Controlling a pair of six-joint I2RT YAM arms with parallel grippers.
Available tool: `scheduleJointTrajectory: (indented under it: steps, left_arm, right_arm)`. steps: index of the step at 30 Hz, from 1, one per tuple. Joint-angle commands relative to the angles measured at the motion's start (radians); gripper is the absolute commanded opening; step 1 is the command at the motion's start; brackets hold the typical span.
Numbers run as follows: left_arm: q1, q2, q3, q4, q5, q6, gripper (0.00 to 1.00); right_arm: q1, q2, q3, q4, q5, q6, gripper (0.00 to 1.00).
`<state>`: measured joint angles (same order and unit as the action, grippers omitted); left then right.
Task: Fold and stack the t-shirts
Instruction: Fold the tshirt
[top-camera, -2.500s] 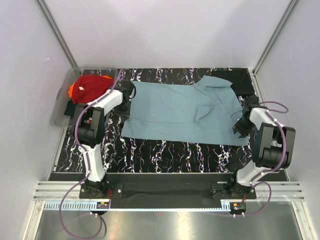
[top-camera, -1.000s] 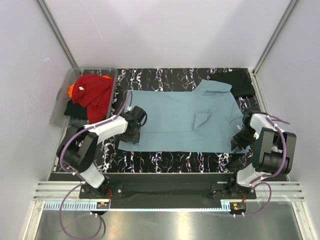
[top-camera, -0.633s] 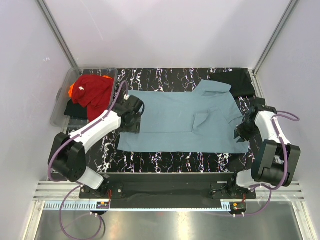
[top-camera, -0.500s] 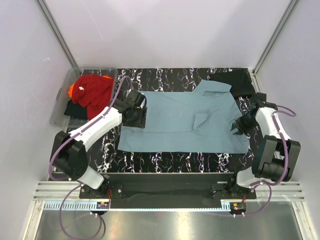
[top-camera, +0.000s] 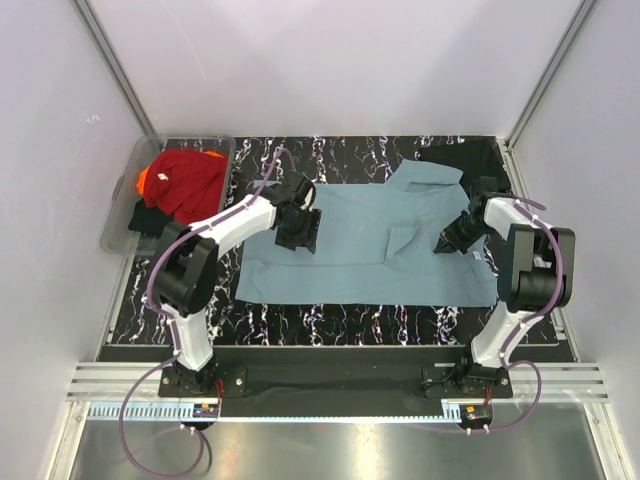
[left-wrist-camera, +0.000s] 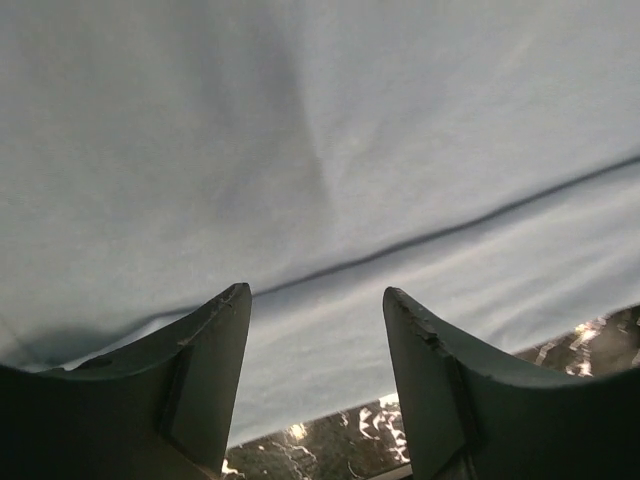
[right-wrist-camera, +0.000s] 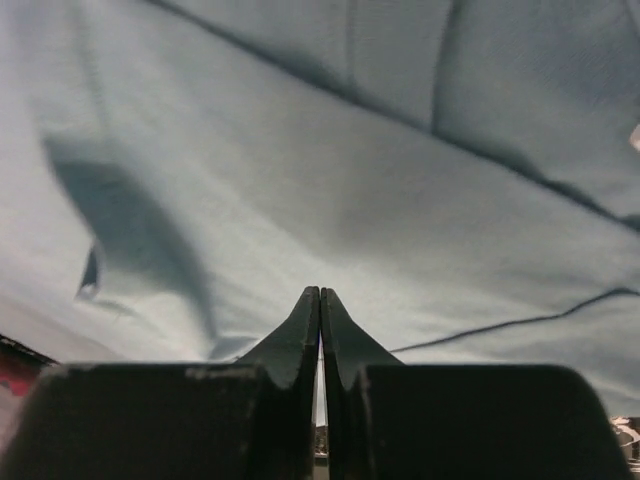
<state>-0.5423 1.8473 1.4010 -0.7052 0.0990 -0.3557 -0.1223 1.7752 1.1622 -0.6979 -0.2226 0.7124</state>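
- A clear plastic tub (top-camera: 122, 215) sits at the far left corner of the table (top-camera: 330, 315), on the dark marbled top
- Inside the tub a red shirt (top-camera: 185, 180) lies heaped on top, an orange shirt (top-camera: 146, 181) peeks out at its left edge, and a black shirt (top-camera: 150, 216) lies under both
- The left gripper (top-camera: 301, 232) reaches in over the left part of the teal shirt (top-camera: 350, 255), about midway between the shirt's far and near edges
- In the left wrist view the left gripper (left-wrist-camera: 315, 295) has its fingers (left-wrist-camera: 225, 340) spread wide apart with nothing between them; they hang just above the teal cloth (left-wrist-camera: 300, 130), and a strip of table (left-wrist-camera: 595, 345) shows at the lower right
- The teal shirt lies spread out flat across the middle of the table, with a small folded flap right of its centre and one sleeve pointing to the far right
- The right gripper (top-camera: 451, 238) rests at the right side of the teal shirt, beside that flap
- In the right wrist view the right gripper (right-wrist-camera: 320, 292) has its fingers (right-wrist-camera: 290, 345) pressed tightly together, tips over rumpled teal cloth (right-wrist-camera: 300, 150); I cannot tell if any cloth is pinched
- A second black shirt (top-camera: 472, 160) lies flat at the far right corner of the table, its near edge tucked under the teal shirt's sleeve
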Motion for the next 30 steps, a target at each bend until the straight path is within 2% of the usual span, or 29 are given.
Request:
scheduleJointTrajectory:
  steps: [1, 5, 10, 18, 25, 27, 30]
  left_arm:
    - [0.011, 0.035, -0.031, 0.013, -0.001, -0.006, 0.61]
    - [0.016, 0.041, -0.128, 0.018, -0.054, -0.046, 0.61]
    - [0.018, -0.039, -0.311, 0.09, -0.096, -0.111, 0.61]
    - [0.01, -0.178, -0.421, 0.105, -0.125, -0.193, 0.61]
    - [-0.004, -0.275, -0.36, 0.073, -0.153, -0.213, 0.62]
    - [-0.01, -0.28, -0.312, 0.093, -0.116, -0.172, 0.63]
    - [-0.03, -0.266, -0.196, 0.17, 0.028, -0.097, 0.63]
  right_arm:
    - [-0.002, 0.02, 0.002, 0.021, 0.04, -0.016, 0.06]
    - [-0.002, 0.001, -0.042, -0.012, 0.176, -0.083, 0.07]
    - [-0.002, -0.057, -0.172, 0.006, 0.25, -0.103, 0.07]
    - [-0.002, -0.197, -0.242, 0.003, 0.226, -0.091, 0.08]
    - [-0.002, -0.296, -0.179, 0.024, 0.071, -0.2, 0.17]
    - [-0.002, -0.301, -0.151, 0.041, 0.071, -0.237, 0.25]
    - [-0.004, -0.27, -0.06, 0.078, 0.069, -0.284, 0.34]
